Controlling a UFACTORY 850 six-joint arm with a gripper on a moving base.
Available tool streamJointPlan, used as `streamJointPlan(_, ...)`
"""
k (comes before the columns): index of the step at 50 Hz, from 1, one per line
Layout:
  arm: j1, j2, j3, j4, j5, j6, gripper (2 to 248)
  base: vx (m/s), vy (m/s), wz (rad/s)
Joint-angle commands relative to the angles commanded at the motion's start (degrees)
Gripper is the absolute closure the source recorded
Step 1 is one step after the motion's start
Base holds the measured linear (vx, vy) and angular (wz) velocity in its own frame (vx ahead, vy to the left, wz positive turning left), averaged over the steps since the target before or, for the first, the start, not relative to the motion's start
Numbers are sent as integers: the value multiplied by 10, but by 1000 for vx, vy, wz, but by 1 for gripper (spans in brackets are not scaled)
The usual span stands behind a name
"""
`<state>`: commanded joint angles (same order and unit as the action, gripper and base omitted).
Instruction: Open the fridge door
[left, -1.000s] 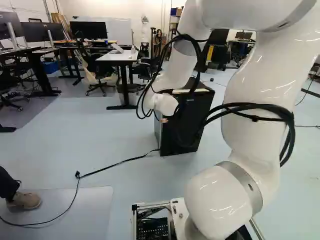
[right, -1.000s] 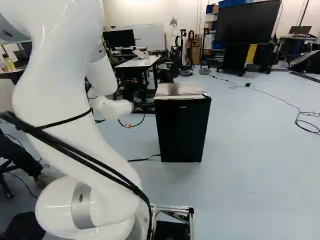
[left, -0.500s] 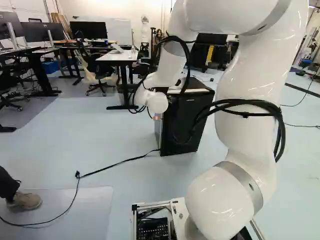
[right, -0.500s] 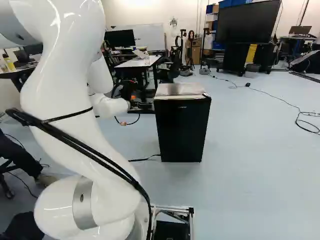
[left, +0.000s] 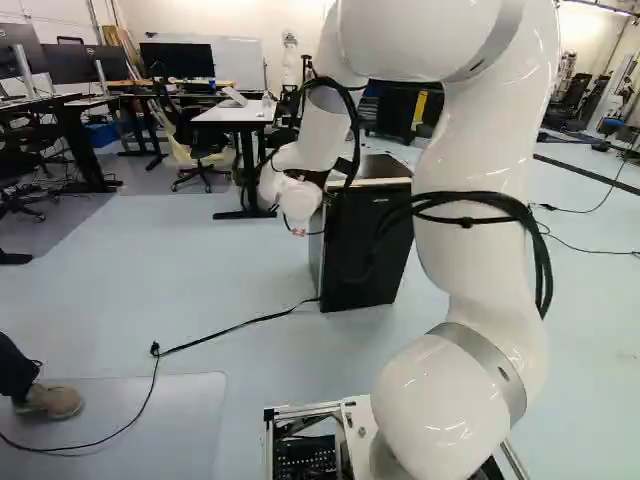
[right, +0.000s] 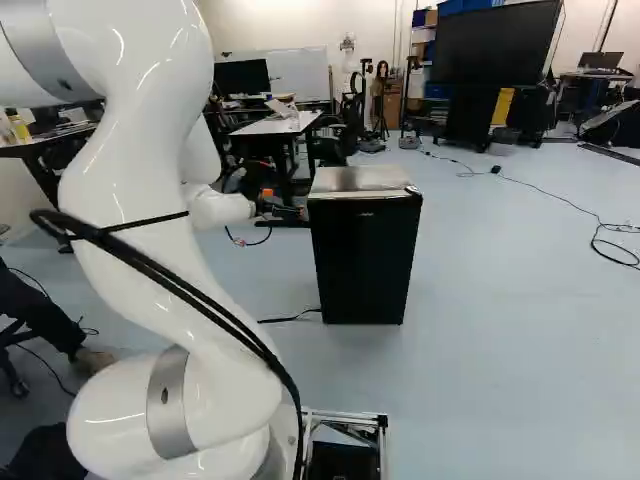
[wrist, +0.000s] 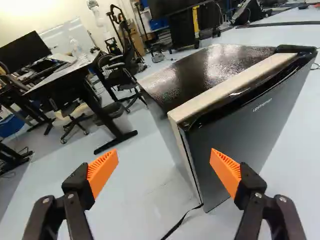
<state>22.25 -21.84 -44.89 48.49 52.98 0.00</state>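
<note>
Now the gripper (right: 284, 209) stands wide open near the black mini fridge (wrist: 210, 67), whose door (wrist: 255, 132) is closed; a black cable (wrist: 181, 221) lies on the floor (wrist: 140, 195) beside it.

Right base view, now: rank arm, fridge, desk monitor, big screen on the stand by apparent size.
Largest to smallest, as they look there:
1. arm
2. fridge
3. big screen
4. desk monitor
The arm is nearest the camera, so this isn't true size.
</note>
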Motion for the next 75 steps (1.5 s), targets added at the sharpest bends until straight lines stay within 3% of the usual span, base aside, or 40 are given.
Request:
streamJointPlan(25,9,-65,-80,106,0,0,3,0,0,0)
streamJointPlan(44,8,-107,-106,177,0,0,3,0,0,0)
streamJointPlan(54,8,-117,-112,194,0,0,3,0,0,0)
streamJointPlan(75,5,-134,-135,198,0,0,3,0,0,0)
